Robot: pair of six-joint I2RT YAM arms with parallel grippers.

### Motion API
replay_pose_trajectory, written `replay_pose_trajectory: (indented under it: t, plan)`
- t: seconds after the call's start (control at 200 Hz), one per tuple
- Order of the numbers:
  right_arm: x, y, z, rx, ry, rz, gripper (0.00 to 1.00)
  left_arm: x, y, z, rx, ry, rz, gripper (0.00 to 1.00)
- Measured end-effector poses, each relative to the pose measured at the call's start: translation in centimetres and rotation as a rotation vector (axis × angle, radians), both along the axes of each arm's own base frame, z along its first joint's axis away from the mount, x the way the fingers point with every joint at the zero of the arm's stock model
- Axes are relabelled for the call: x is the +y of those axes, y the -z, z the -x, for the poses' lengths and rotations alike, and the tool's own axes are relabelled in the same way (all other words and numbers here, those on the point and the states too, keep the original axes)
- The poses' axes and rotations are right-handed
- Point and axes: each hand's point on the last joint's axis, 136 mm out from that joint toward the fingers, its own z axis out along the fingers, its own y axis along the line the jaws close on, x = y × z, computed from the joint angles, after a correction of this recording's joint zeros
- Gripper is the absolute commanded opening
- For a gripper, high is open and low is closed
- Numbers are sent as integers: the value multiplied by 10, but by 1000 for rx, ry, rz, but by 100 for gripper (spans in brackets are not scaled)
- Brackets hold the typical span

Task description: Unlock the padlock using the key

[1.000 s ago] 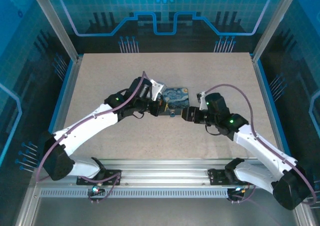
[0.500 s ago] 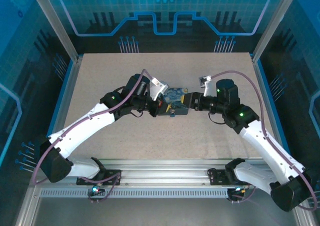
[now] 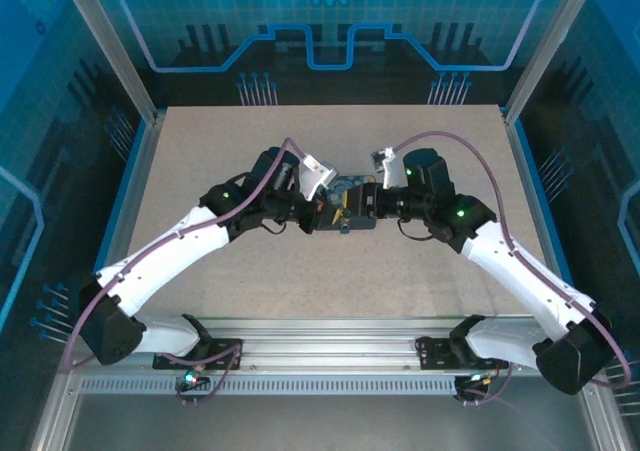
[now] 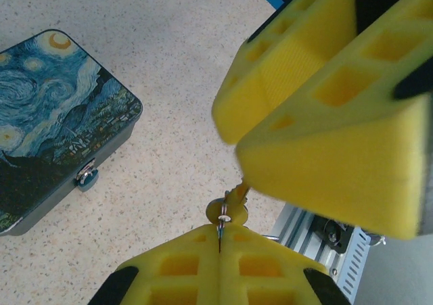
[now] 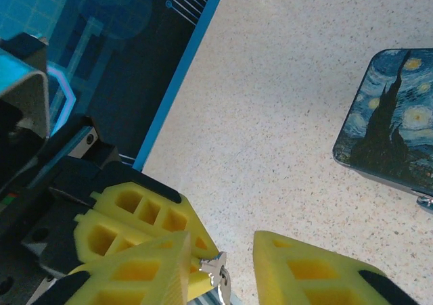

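- key (image 4: 221, 224) pinched edge-on in left hand (image 4: 220, 251), pads shut on the blade, head sticking out; prob. held out for a regrip/hand-over.
- right hand (image 5: 226, 254) part-open, narrow gap, pads either side of key head, not clamped.
- padlock (image 4: 86, 176) hangs at front wall of tin box (image 4: 47, 109), which lies flat on bench (image 3: 220, 151), near the hands but apart.
- room: hands almost touching, v. little slack; open bench round box; lock side faces arm bases, so front approach looks free.
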Motion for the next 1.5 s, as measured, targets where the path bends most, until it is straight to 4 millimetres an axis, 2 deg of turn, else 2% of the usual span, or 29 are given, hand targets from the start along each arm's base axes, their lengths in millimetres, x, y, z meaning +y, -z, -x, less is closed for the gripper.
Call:
replay_pose_trajectory:
  t: [0.095, 0.15, 0.275, 0.365, 0.41, 0.435, 0.485, 0.55, 0.61, 0.845, 0.93, 1.015, 1.21, 1.25, 1.501]
  plan:
    - [4, 2, 1, 5, -9, 6, 27, 0, -5, 0, -12, 0, 9, 0]
    - [5, 4, 1, 10, -10, 9, 20, 1, -6, 1, -15, 0, 12, 0]
    - [5, 5, 0, 10, -11, 17, 13, 1, -6, 2, -17, 0, 13, 0]
    - [6, 4, 0, 4, -19, 15, 1, 2, -4, 2, -14, -1, 11, 0]
    - [7, 3, 2, 6, -22, 16, 0, 2, -2, 2, -13, -1, 10, 0]
    - [7, 3, 2, 3, -23, 20, 0, 2, -2, 2, -14, -1, 12, 5]
    - [7, 2, 2, 3, -23, 23, 0, 2, -3, 2, -17, -4, 18, 23]
    - [6, -1, 1, 0, -21, 29, 0, 5, -3, 2, -10, -20, 28, 31]
    - [4, -5, -1, -9, -11, 38, 0, 9, -1, 2, -1, -39, 42, 44]
    - [0, -31, -7, -58, 9, 69, 0, 41, -2, -16, 58, -183, 176, 69]
    - [-2, -37, -9, -67, 19, 87, 0, 49, -7, -22, 86, -227, 254, 72]
    - [-4, -41, -12, -71, 28, 104, 0, 52, -11, -27, 105, -249, 325, 81]
    - [-6, -44, -16, -65, 46, 126, 0, 48, -13, -29, 169, -258, 462, 91]
    - [-6, -45, -17, -62, 50, 127, 0, 46, -15, -29, 178, -252, 494, 99]
    - [1, -47, -22, -37, 63, 113, 0, 33, -34, -35, 236, -197, 716, 98]
